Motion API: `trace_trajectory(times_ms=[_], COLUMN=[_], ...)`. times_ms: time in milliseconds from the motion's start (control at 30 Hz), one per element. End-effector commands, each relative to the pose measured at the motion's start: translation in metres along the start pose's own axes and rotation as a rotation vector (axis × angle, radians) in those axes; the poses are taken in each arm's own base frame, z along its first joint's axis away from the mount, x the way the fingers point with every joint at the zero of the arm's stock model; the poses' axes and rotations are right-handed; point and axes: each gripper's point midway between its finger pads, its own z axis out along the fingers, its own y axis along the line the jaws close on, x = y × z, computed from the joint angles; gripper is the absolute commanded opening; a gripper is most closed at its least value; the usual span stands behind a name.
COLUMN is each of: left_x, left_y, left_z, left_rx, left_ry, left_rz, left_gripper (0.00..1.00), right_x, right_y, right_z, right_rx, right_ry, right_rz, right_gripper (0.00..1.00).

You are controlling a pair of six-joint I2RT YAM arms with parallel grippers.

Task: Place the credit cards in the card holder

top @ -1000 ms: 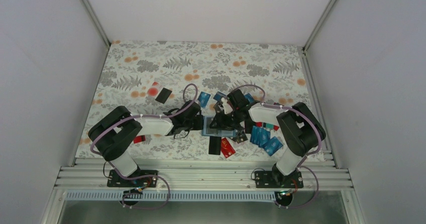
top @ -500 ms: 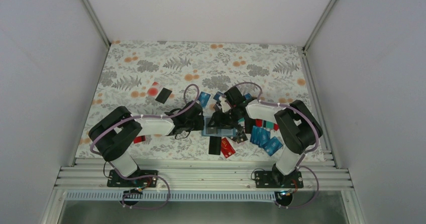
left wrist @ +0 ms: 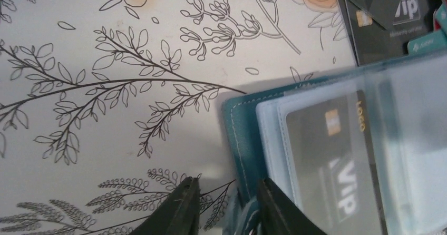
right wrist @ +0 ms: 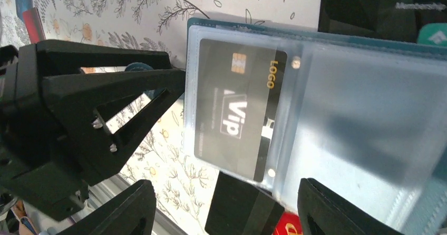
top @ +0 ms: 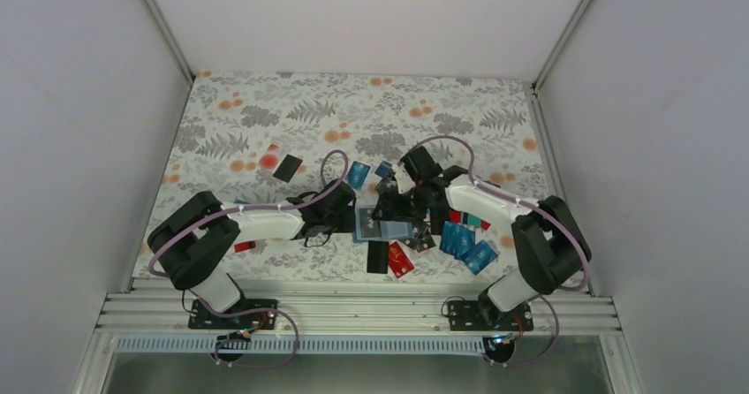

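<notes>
Since the earlier frame, the right arm's elbow has swung outward and the right claw [right wrist: 226, 185] has spread; the left claw [left wrist: 227, 185] has slackened from its closed state.

1. Position. We find the teal, soft, folding card holder [top: 386, 226] lying open at the centre of the floral-printed bench [top: 265, 111]. A black VIP card [right wrist: 232, 108] sits inside its clear plastic sleeve [right wrist: 342, 119]. The thin, flat credit cards [top: 464, 242] lie scattered around it, blue ones just to its right.

2. Claw state. The left claw stands narrowly apart around the holder's stitched left edge, with bare bench showing beside one finger, so we judge it is not pinching. The right claw stands wide above the sleeve and holds nothing.

3. Handling. We judge the holder light and limp: its cover will fold if lifted, so we pin it at the stitched edge. The sleeve looks slick and floppy, and its mouth needs steadying. The cards are stiff, light and flat on the bench; we take one by a short edge.
</notes>
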Motion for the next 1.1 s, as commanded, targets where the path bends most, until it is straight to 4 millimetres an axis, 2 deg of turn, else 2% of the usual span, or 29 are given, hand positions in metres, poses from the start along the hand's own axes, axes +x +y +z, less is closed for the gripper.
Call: trace_trajectory(times_ms=[0, 133, 267, 433, 600, 733, 833, 933, 1067], left_x=[0.008, 0.009, 0.003, -0.001, -0.002, -0.001, -0.001, 0.001, 0.006], left_y=[0.015, 0.017, 0.016, 0.020, 0.024, 0.027, 0.029, 0.030, 0.033], left_z=[-0.007, -0.016, -0.030, -0.041, -0.048, -0.052, -0.055, -0.057, -0.059], left_rx=[-0.079, -0.084, -0.080, -0.085, -0.088, -0.086, -0.081, -0.068, -0.054], left_ry=[0.033, 0.026, -0.010, -0.046, -0.068, -0.079, -0.090, -0.095, -0.097], left_rz=[0.029, 0.035, 0.045, 0.069, 0.111, 0.142, 0.156, 0.161, 0.160], left_gripper=[0.33, 0.46, 0.59, 0.69, 0.82, 0.93, 0.95, 0.96, 0.96], right_x=[0.016, 0.032, 0.050, 0.067, 0.069, 0.072, 0.073, 0.074, 0.068], right_y=[-0.007, -0.012, -0.020, -0.023, -0.011, -0.001, 0.005, -0.004, -0.004], right_z=[-0.015, -0.026, -0.027, -0.016, -0.006, 0.010, 0.021, 0.030, 0.038], right_rx=[0.046, 0.077, 0.162, 0.278, 0.378, 0.433, 0.458, 0.528, 0.548], right_ry=[-0.002, -0.013, 0.004, 0.031, 0.027, 0.050, 0.066, 0.083, 0.084], right_rz=[0.012, 0.054, 0.108, 0.167, 0.211, 0.242, 0.258, 0.278, 0.289], right_gripper=[0.69, 0.71, 0.75, 0.78, 0.80, 0.82, 0.84, 0.85, 0.86])
